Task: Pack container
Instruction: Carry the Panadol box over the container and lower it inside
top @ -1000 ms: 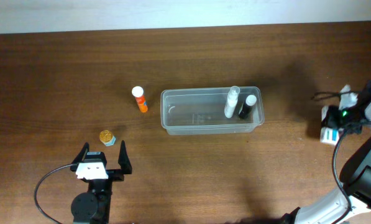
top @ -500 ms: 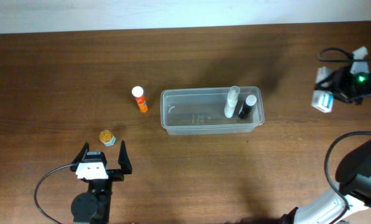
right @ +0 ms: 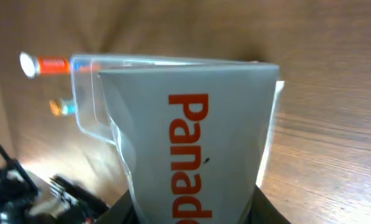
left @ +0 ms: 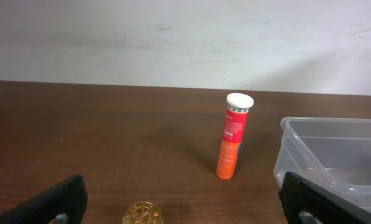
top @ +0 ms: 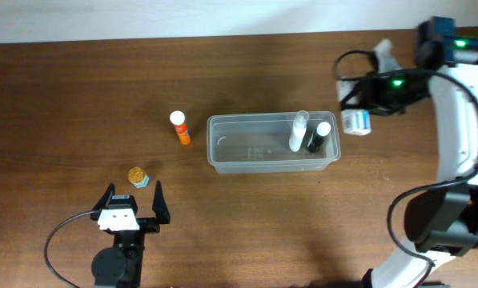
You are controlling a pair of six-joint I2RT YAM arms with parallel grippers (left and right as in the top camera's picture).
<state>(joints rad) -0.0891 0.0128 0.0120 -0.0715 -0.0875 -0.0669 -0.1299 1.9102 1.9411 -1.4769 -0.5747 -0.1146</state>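
The left arm (top: 110, 260) is black with a round base, a white block (top: 116, 214) behind the two-fingered left gripper (top: 133, 194), and a thin black cable (top: 58, 236). The right arm (top: 463, 120) has white links, black joints, a green light (top: 397, 82) and looping black cables (top: 391, 218).

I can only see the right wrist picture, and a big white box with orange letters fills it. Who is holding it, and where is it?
Observer: The right pincer is shut on that white box. From above, the box sits just beyond the right end of the clear container, not over its opening.
Visitor: Is anything in the container already?
Observer: Yes, two bottles at its right end: a clear bottle and a black bottle with a white cap.
Visitor: And the other arm?
Observer: The left pincer is open and holds nothing. It is near a small gold-lidded jar.
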